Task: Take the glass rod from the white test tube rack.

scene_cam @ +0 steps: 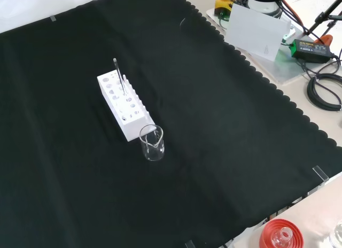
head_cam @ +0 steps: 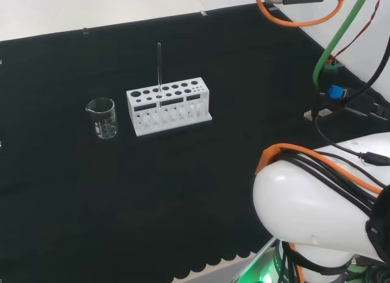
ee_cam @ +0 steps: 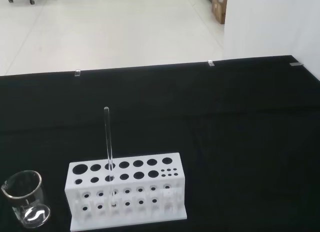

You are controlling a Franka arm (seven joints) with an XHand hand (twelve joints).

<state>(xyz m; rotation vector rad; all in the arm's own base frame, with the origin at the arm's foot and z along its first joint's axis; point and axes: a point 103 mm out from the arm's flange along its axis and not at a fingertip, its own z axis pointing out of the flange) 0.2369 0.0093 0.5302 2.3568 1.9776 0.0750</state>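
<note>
One glass rod (head_cam: 159, 66), upright in the white test tube rack (head_cam: 169, 109). Seated in a hole of the rack's near row, a little left of the rack's middle as seen in the head view, rising well above the rack's top. Nothing touching the rod's upper part.

In the front view, same rod (scene_cam: 118, 77) slim and straight above the rack (scene_cam: 124, 106), with the rack set lengthwise away from the camera on the black cloth (scene_cam: 224, 152). Just beyond the rack's near end there, a clear glass beaker (scene_cam: 152, 144), upright, apart from the rack. In the head view, that beaker (head_cam: 102, 118) just left of the rack.

From the wrist view, rod (ee_cam: 108, 142), rack (ee_cam: 125, 192) and beaker (ee_cam: 27, 199) all some way off, rack's holed top facing up and its other holes bare.

At the head view's right, the arm's big white link (head_cam: 311, 204) with orange and black cables along it. At the front view's lower edge, off the cloth, a red ribbed stand (scene_cam: 280, 234).

As for the hand: spread, closed or pinching, cannot tell.
</note>
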